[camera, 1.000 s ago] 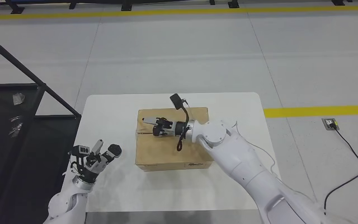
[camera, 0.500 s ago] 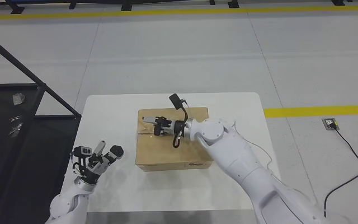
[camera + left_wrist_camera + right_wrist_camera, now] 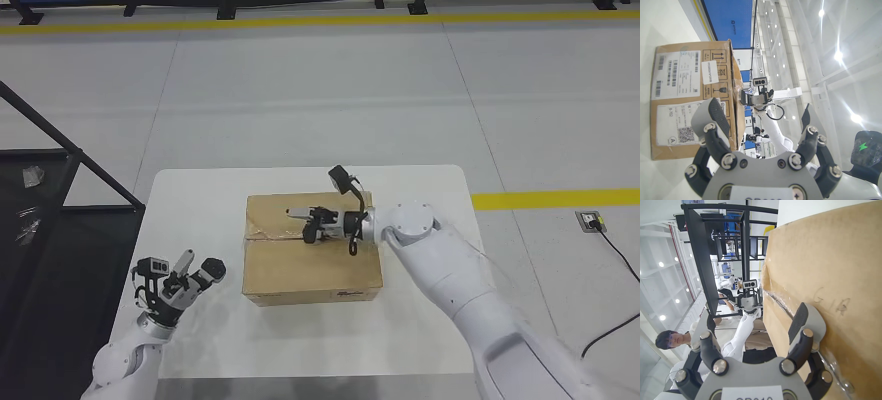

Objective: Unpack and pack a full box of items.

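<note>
Top view, one cardboard box (image 3: 300, 272) on one table (image 3: 200, 200), right gripper (image 3: 300, 222) above it, left gripper (image 3: 197, 265) aside, jaws apart.

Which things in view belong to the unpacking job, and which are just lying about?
Job:
cardboard box, taped shut
right gripper, open over the box top
left gripper, open, apart from the box

Lying about:
black rack
floor socket
yellow floor line
</note>
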Tool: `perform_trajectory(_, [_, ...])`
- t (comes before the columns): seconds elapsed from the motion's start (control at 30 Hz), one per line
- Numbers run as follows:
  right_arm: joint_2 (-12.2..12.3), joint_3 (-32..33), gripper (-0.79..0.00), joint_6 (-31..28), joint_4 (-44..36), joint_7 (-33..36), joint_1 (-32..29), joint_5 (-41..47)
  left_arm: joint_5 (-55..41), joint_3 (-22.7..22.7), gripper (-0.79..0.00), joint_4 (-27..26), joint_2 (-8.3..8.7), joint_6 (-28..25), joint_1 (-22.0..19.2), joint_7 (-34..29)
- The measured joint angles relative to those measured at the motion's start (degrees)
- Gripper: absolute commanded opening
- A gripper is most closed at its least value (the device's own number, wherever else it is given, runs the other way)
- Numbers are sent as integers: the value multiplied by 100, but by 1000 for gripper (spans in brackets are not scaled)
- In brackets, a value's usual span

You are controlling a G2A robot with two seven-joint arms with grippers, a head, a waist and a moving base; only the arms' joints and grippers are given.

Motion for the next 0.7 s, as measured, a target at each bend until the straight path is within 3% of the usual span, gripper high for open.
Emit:
perform_trajectory(0.4, [639,807,0,51,-311,182,-304,-318,79,68,0,-253,38,-17,67,63])
perform_trajectory(0.7, [1152,1563,0,298,-1159,405,-871,-487,112,100,0,-329,67,41,56,173])
